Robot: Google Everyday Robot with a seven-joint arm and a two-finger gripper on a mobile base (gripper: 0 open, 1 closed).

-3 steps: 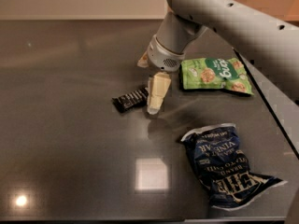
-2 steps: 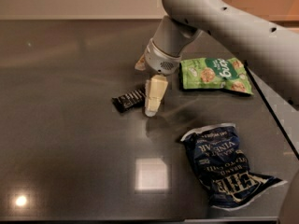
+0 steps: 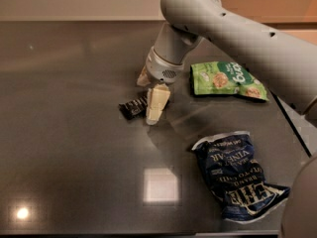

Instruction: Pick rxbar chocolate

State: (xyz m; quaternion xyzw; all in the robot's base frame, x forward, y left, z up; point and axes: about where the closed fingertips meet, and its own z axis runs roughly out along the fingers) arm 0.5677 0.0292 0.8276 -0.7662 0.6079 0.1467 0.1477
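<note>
The rxbar chocolate (image 3: pixel 132 107) is a small black wrapper bar lying flat on the dark table, left of centre. My gripper (image 3: pixel 150 93) hangs from the grey arm and points down at the bar's right end. Its two cream fingers stand apart: the near finger (image 3: pixel 156 104) comes down just in front of the bar's right half, and the far finger (image 3: pixel 143 78) shows behind it. The bar's right end is partly hidden by the near finger. The gripper is open and holds nothing.
A green snack pouch (image 3: pixel 225 79) lies to the right of the gripper. A large dark-blue chip bag (image 3: pixel 233 172) lies at the front right. The table's right edge (image 3: pixel 292 128) runs diagonally past both bags.
The arm has shifted slightly to the left, bringing the gripper a little closer over the bar's right end. The bar and both bags have not moved.
</note>
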